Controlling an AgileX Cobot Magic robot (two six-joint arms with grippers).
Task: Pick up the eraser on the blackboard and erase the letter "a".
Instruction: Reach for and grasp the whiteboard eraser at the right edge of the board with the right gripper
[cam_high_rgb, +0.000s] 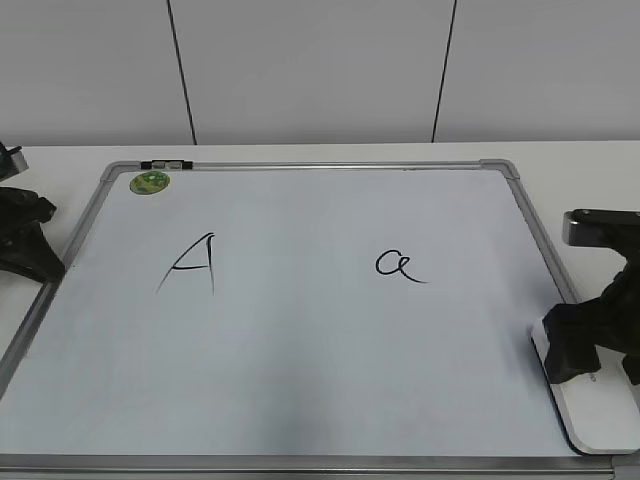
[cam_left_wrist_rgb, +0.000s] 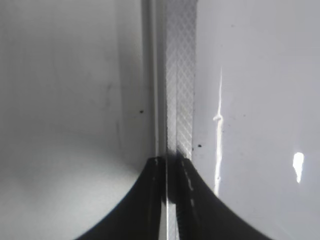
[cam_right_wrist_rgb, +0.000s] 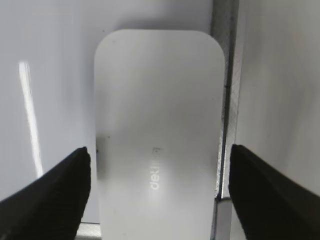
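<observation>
White table and pale wall panels surround the whiteboard (cam_high_rgb: 300, 360). At its lower right corner lies the eraser (cam_right_wrist_rgb: 159, 125), the right gripper (cam_right_wrist_rgb: 159, 192) straddling it, jaws apart, not yet gripping. Next it must close, lift, and travel left over bare board to the letter "a" (cam_high_rgb: 398, 265). Left gripper (cam_left_wrist_rgb: 170, 200), seemingly shut, rests over the left frame.
</observation>
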